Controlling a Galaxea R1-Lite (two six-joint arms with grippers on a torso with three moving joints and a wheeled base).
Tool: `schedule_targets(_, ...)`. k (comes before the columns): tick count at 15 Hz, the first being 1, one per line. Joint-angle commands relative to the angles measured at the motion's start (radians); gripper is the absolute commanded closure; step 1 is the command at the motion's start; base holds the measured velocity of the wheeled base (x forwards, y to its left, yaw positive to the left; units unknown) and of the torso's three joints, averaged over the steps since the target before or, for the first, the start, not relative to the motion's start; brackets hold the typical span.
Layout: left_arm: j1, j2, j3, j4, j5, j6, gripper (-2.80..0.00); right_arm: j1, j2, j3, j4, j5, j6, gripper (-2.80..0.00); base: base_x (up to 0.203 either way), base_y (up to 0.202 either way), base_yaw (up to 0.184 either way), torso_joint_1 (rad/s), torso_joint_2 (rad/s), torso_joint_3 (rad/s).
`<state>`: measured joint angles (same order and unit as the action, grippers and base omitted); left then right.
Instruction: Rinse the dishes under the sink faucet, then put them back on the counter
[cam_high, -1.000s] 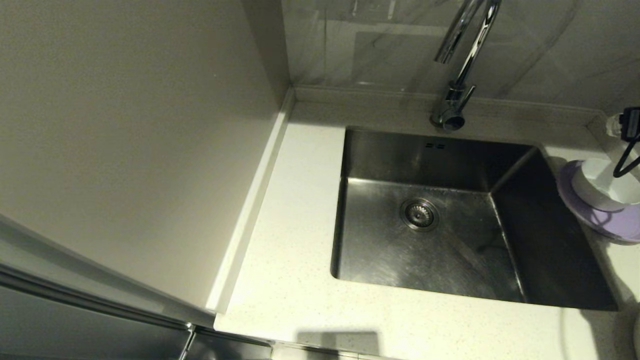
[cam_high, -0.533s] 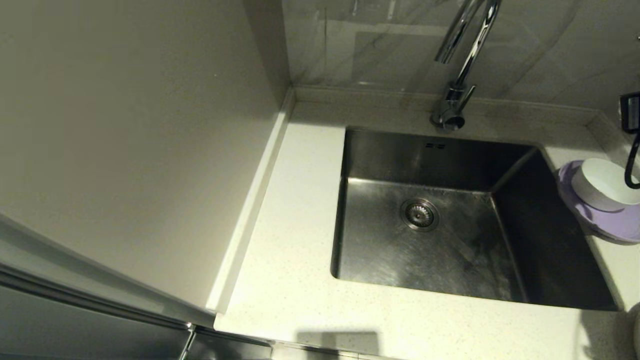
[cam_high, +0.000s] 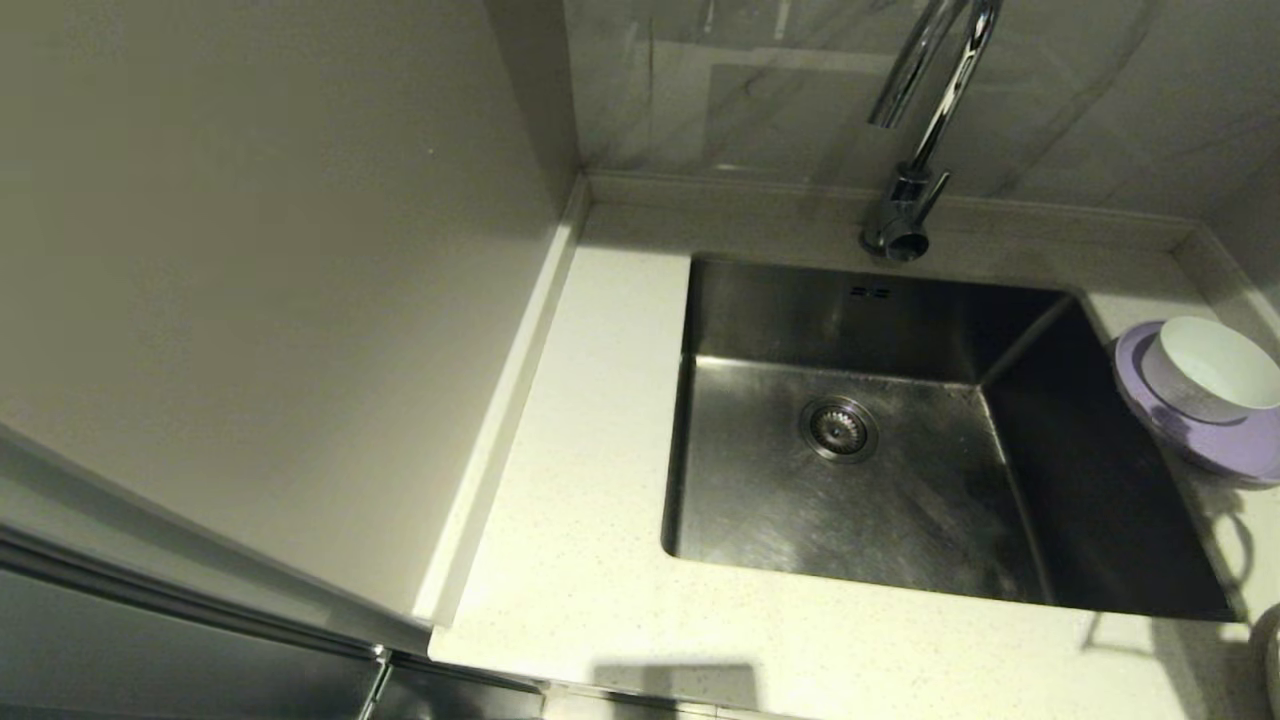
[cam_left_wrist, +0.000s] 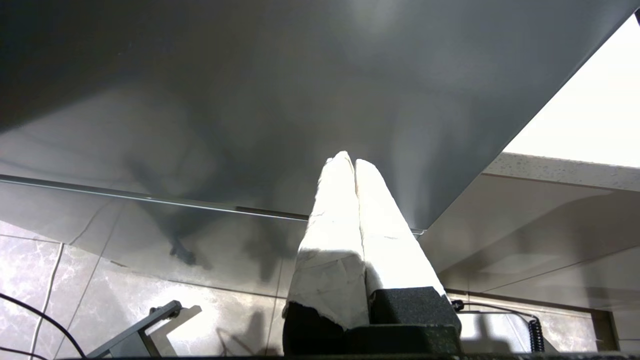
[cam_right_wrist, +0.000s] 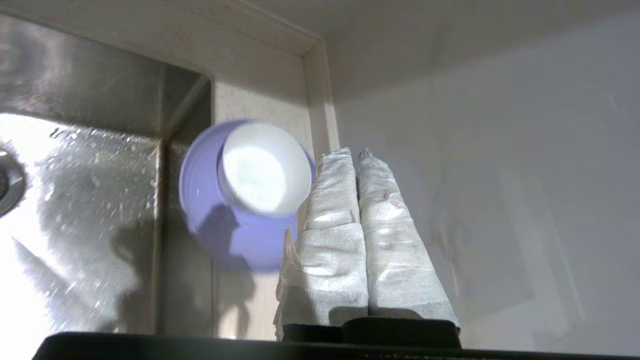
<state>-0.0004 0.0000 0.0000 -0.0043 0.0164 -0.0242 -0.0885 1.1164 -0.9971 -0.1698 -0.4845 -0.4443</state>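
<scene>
A lilac-purple plate (cam_high: 1215, 450) lies on the counter (cam_high: 580, 480) just right of the sink (cam_high: 900, 520). The small white bowl (cam_high: 1212, 378) stands upright on it. The chrome faucet (cam_high: 925, 120) rises behind the empty basin, with no water running. My right gripper (cam_right_wrist: 356, 152) is shut on nothing and hangs above the counter beside the bowl (cam_right_wrist: 265, 167) and plate (cam_right_wrist: 235, 240); it is outside the head view. My left gripper (cam_left_wrist: 349, 160) is shut and parked low by a dark cabinet front. A pale curved rim (cam_high: 1272, 655) at the lower right edge may be the cream plate; I cannot tell.
A tall pale wall panel (cam_high: 270, 300) closes off the left side of the counter. A low raised edge (cam_high: 1000, 215) and a marble backsplash run behind the sink. The strainer drain (cam_high: 838, 428) sits in the basin floor. A wall stands close on the right of the plate.
My right arm, which hung over the bowl at the right edge of the head view, has drawn back out of that view. The bowl and purple plate stay in place.
</scene>
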Motion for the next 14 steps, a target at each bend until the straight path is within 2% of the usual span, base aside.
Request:
schedule_targets(1,0.0,-0.003,0.0,0.0,0.0,0.0,0.0,0.001,-0.151,0.093,-0.001,-0.002,0.01,0.0,0.0,0.0,0.0,0.0,0.0,0.0)
schedule_targets(10,0.0,-0.003,0.0,0.0,0.0,0.0,0.0,0.001,-0.572,0.56,0.005,-0.008,0.061,0.0,0.0,0.0,0.0,0.0,0.0,0.0)
schedule_targets(14,0.0,-0.003,0.0,0.0,0.0,0.0,0.0,-0.002,-0.729,0.651,0.031,0.008,0.086,0.0,0.0,0.0,0.0,0.0,0.0,0.0)
